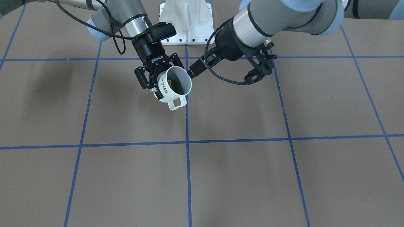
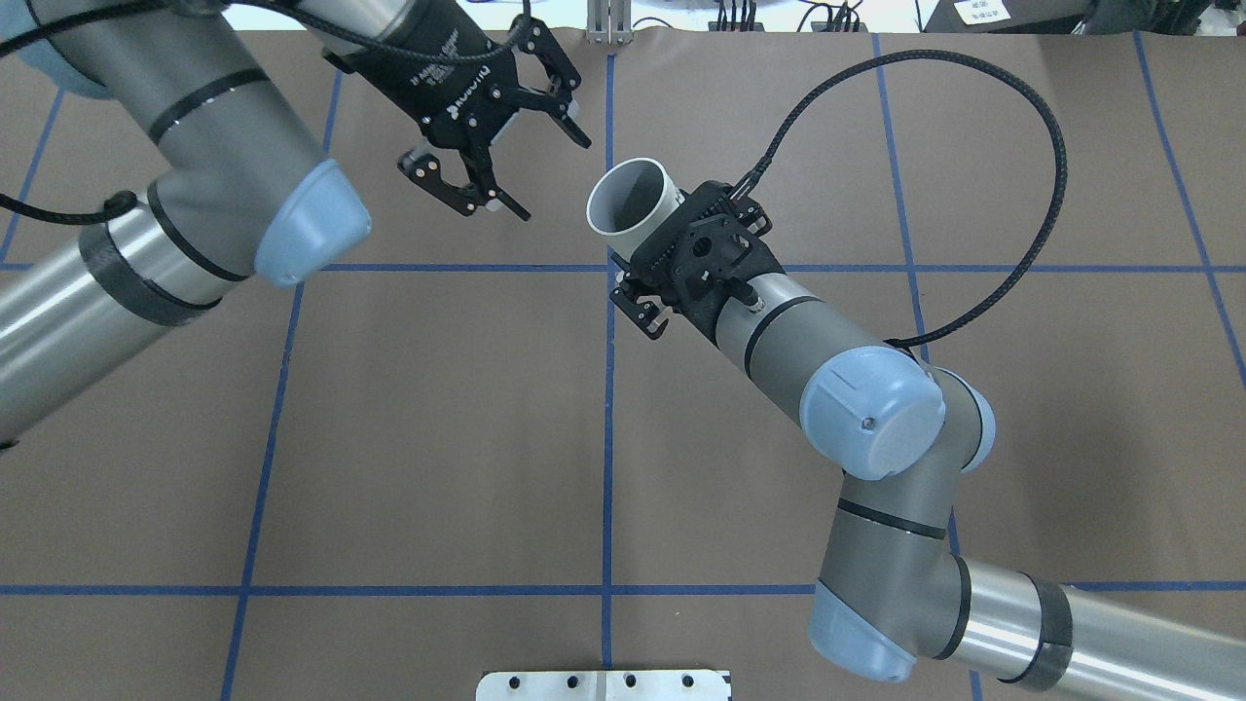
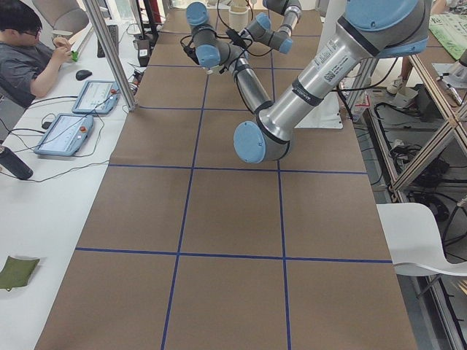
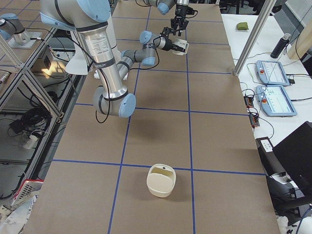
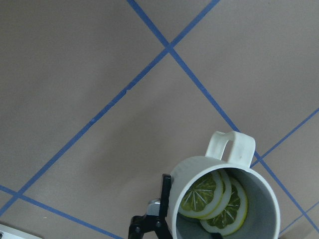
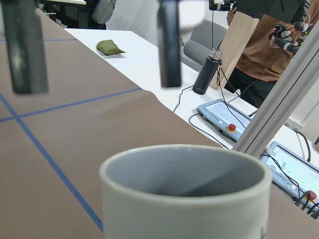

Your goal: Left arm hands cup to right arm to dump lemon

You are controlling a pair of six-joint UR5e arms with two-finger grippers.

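Observation:
The white cup (image 1: pixel 172 86), marked "HOME", is held off the table by my right gripper (image 1: pixel 157 82), which is shut around its body. The cup is tilted, with its handle (image 1: pixel 176 102) low. It also shows in the overhead view (image 2: pixel 633 195). Three lemon slices (image 5: pixel 214 201) lie inside it, and show as a green patch in the front view (image 1: pixel 172 83). My left gripper (image 2: pixel 550 175) is open and empty just beyond the cup's mouth, not touching it. Its fingers (image 6: pixel 169 45) hang blurred above the rim (image 6: pixel 184 152) in the right wrist view.
The table is brown with blue tape lines (image 1: pixel 187 142). A cream basket-like container (image 4: pixel 161 180) stands near the table's end on my right. The white base mount (image 1: pixel 186 22) is at the robot's side. A person (image 3: pixel 25 51) and tablets (image 4: pixel 275 100) are at a side desk.

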